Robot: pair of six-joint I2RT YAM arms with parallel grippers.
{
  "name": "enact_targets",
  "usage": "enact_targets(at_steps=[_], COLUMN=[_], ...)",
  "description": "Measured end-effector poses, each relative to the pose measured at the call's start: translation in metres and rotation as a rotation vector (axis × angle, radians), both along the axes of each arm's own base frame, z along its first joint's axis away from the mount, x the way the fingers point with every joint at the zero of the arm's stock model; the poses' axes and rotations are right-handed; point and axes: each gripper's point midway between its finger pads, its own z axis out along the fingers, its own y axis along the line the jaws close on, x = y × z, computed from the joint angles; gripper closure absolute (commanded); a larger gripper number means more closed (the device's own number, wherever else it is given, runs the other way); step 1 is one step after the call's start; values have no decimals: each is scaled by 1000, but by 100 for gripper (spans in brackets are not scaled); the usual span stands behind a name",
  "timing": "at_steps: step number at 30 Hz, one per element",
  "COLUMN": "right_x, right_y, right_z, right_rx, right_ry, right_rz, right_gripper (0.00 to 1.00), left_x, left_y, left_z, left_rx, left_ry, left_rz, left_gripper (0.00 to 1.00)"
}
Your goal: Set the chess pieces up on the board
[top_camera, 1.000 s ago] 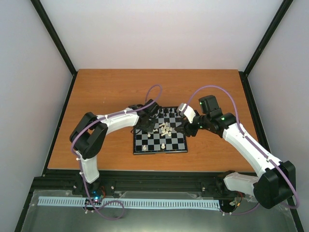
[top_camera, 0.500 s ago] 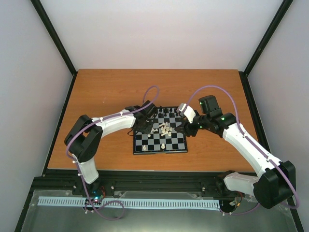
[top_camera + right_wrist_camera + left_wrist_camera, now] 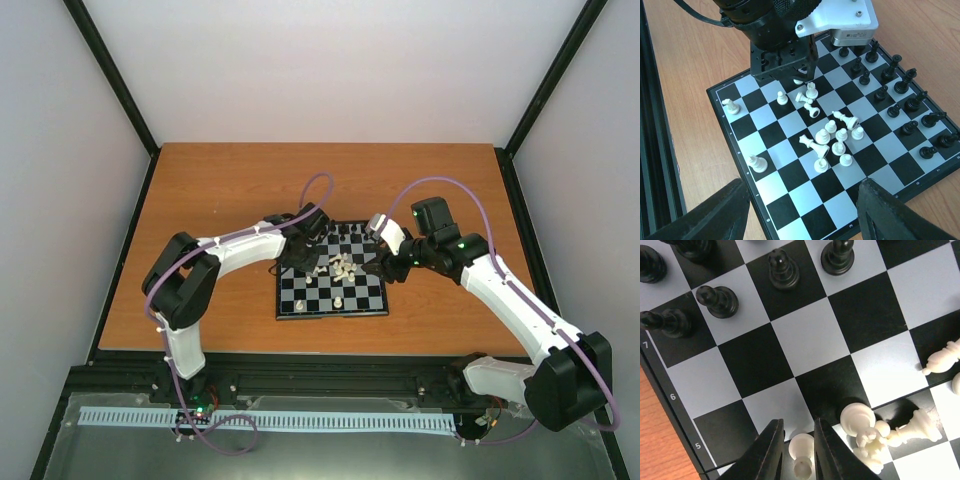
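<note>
The board [image 3: 300, 300] lies mid-table. Black chess pieces [image 3: 345, 232] stand along its far rows, also seen in the left wrist view [image 3: 782, 271]. Cream-white pieces [image 3: 343, 267] are heaped mid-board, some fallen [image 3: 835, 137]. My left gripper [image 3: 797, 427] is low over the board's left-centre [image 3: 312, 262], its two fingers part open around a white pawn [image 3: 802, 447], right beside fallen white pieces [image 3: 875, 432]. My right gripper [image 3: 801, 190] is wide open and empty, hovering above the board's right edge [image 3: 378, 262].
Single white pieces stand apart on the near rows: a rook [image 3: 756, 163], a knight [image 3: 730, 105] and a pawn [image 3: 782, 98]. The wooden table [image 3: 220, 190] surrounds the board. Grey walls and black posts enclose it.
The left arm's elbow swung left and came back. Its gripper stays at the left-centre of the board. The right arm has not moved.
</note>
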Motion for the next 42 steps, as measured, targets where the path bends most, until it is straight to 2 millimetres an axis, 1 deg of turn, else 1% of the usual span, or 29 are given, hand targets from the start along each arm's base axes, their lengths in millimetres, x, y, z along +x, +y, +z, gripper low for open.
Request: enact_targets(at_steps=[6, 11, 15, 19, 24, 27, 32, 35, 42], right_x=[0, 0, 0, 0, 0, 0, 1, 1, 0], right_y=[0, 0, 0, 0, 0, 0, 0, 0, 0], right_z=[0, 0, 0, 0, -1, -2, -5, -5, -6], right_rx=[-2, -3, -3, -3, -3, -4, -9, -10, -13], right_ry=[-1, -4, -3, -3, -3, 1, 11, 12, 15], right_rz=[2, 5, 5, 5, 5, 5, 6, 6, 7], right_gripper=[39, 39, 40, 39, 39, 39, 39, 39, 39], left_x=[-4, -9, -17, -30, -49, -61, -81, -88, -89], left_y=[0, 2, 6, 14, 28, 34, 40, 41, 37], left_z=[-3, -5, -5, -1, 11, 13, 5, 0, -4], left_rx=[1, 1, -3, -5, -22, -39, -56, -59, -76], left_ry=[22, 39, 53, 67, 70, 85, 143, 170, 187], left_rz=[-5, -5, -6, -7, 1, 9, 12, 9, 4], left_gripper=[80, 88, 90, 89, 89, 88, 88, 88, 86])
